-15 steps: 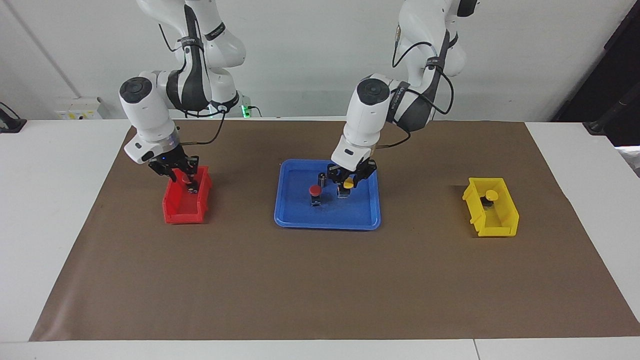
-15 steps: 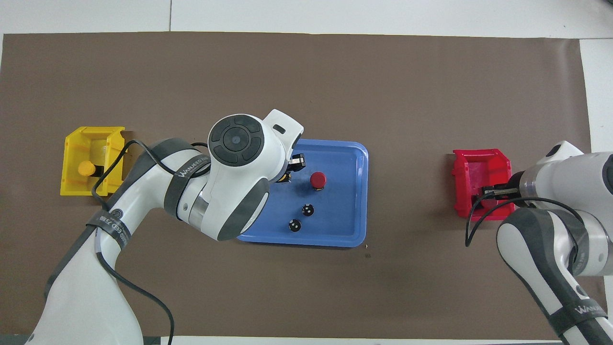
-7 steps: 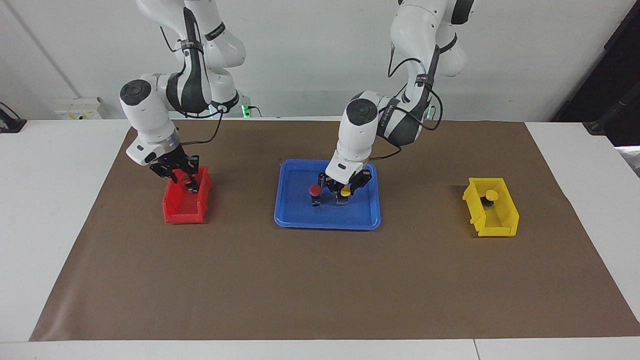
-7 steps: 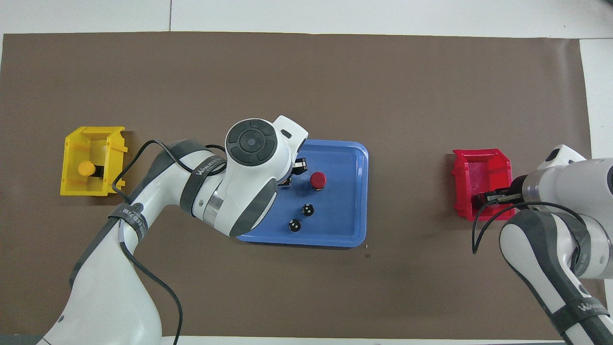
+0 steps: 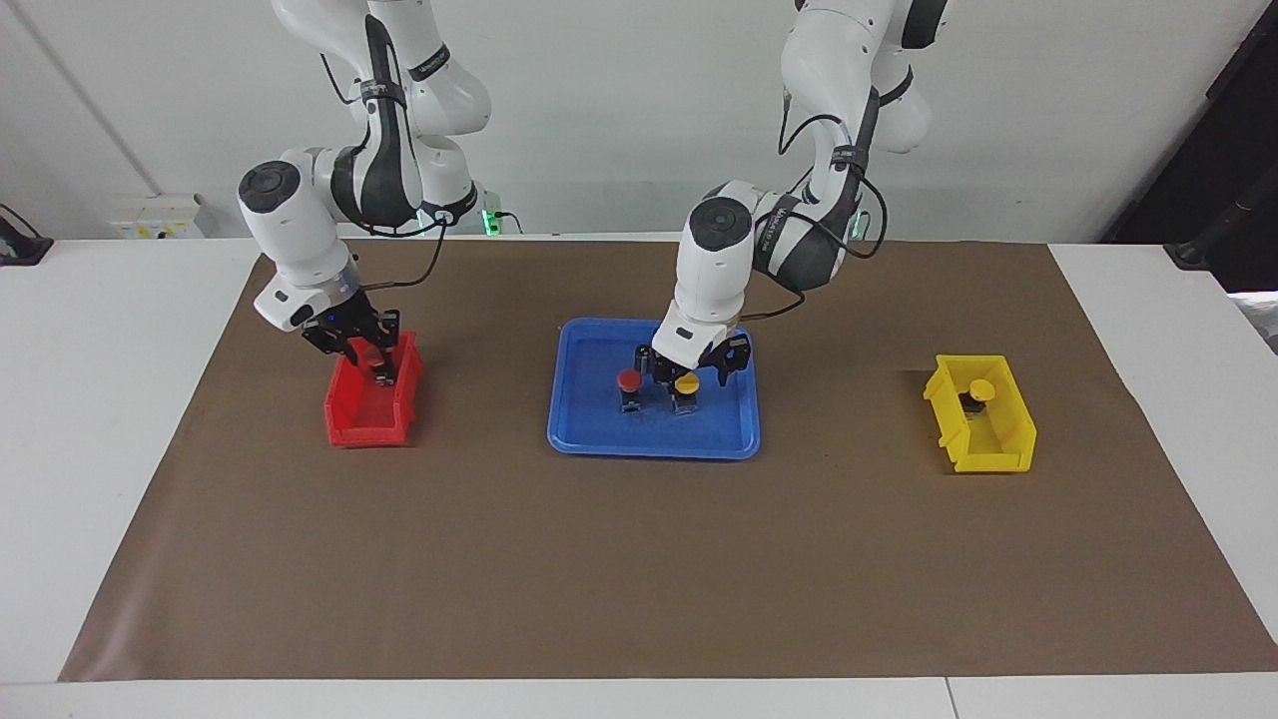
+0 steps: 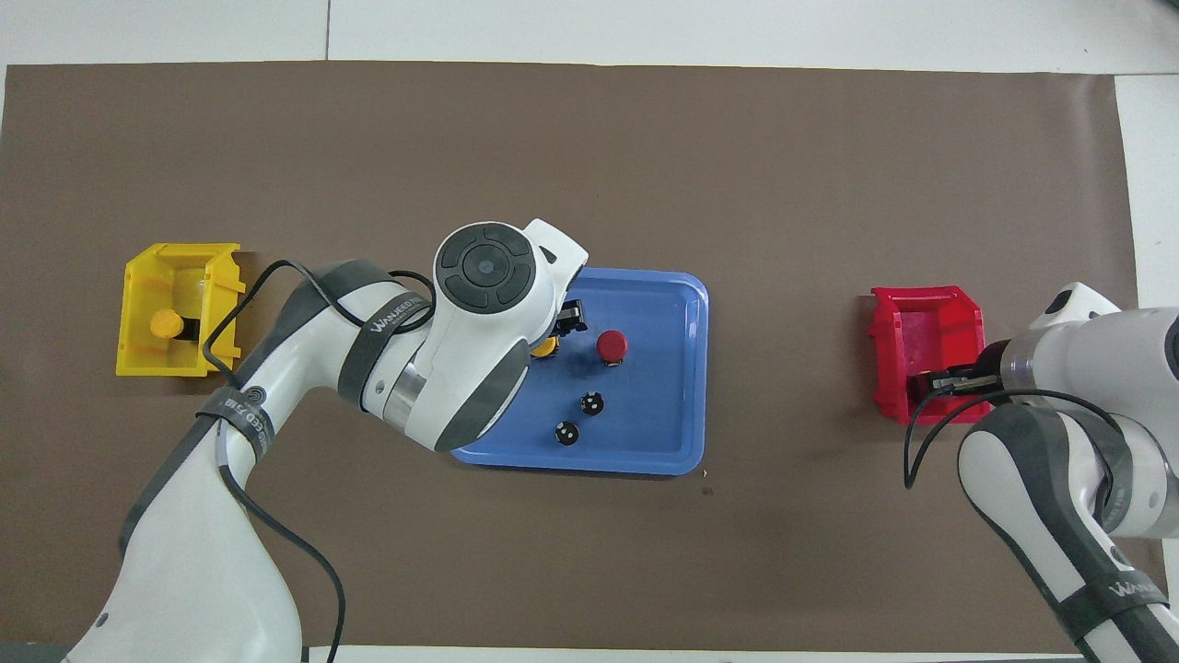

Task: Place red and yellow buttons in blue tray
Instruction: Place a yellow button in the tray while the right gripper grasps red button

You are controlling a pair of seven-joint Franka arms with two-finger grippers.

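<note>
Facing view: left gripper [image 5: 689,367] fingers spread around yellow button [image 5: 685,390] on blue tray [image 5: 599,434]; lifting crooked may topple it. Right gripper [image 5: 367,352] in red bin [image 5: 369,409], fingers unreadable.

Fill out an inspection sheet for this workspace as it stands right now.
Surface: white table under a brown mat.
Job's things: blue tray mid-mat holds one red button and one yellow button, side by side. Another yellow button sits in the yellow bin. Fourth button not visible.
Clutter: two dark cylinders in the tray, nearer the robots than the buttons; red bin.
Grippers: left end effector over the yellow button in the tray, fingers apart; right end effector reaching into the red bin.
Cables: black leads looped along both arms.
Surroundings: wall sockets by the right arm's end.
</note>
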